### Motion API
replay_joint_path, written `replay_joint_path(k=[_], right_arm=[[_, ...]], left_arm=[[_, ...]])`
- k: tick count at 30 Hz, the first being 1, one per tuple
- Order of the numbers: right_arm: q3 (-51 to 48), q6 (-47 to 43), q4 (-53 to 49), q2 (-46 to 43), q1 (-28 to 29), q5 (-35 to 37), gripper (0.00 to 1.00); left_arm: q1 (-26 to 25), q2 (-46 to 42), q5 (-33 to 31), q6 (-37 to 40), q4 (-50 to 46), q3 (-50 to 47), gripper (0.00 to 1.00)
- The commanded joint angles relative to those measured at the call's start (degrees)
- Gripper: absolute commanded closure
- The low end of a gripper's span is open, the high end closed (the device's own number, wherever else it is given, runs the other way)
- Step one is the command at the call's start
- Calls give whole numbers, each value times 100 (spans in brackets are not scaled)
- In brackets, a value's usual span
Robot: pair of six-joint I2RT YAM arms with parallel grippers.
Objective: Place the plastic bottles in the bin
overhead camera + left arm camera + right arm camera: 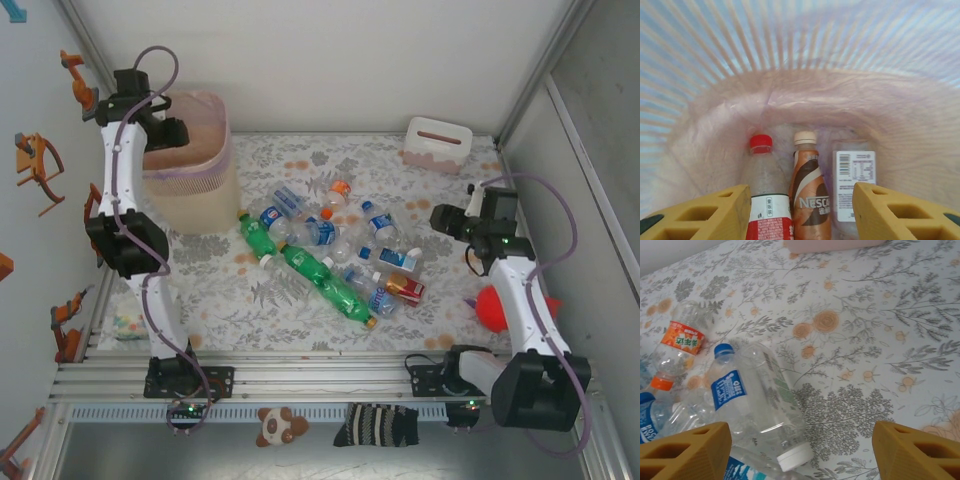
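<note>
Floral table (230, 300), clear and green plastic bottles (330, 255) being seen heaped at its middle, three more lying inside the pink-lined beige bin (200, 195) by the far left corner, left gripper (800, 200) being held apart above them, right gripper (800, 440) apart beside the heap.

White walls (330, 60) enclose a floral tablecloth (232, 300) under even light.

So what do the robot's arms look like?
Both are white tubes with chunky black joints. The left arm and right arm each carry a looping purple-grey cable. The left end effector and right end effector have mustard-yellow fingers with blocky hollow cut-outs.
</note>
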Motion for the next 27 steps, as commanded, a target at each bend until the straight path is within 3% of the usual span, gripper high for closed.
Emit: replay_joint_path(k=[1, 14, 27], right_arm=[[360, -231, -415, 296, 245, -160, 30], [1089, -749, -1052, 1632, 1266, 402, 45], [1572, -818, -943, 2763, 1430, 667, 47]], left_arm=[[27, -511, 374, -135, -97, 206, 44], [4, -1653, 1502, -439, -128, -220, 42], [-185, -4387, 2403, -1583, 2132, -4102, 39]])
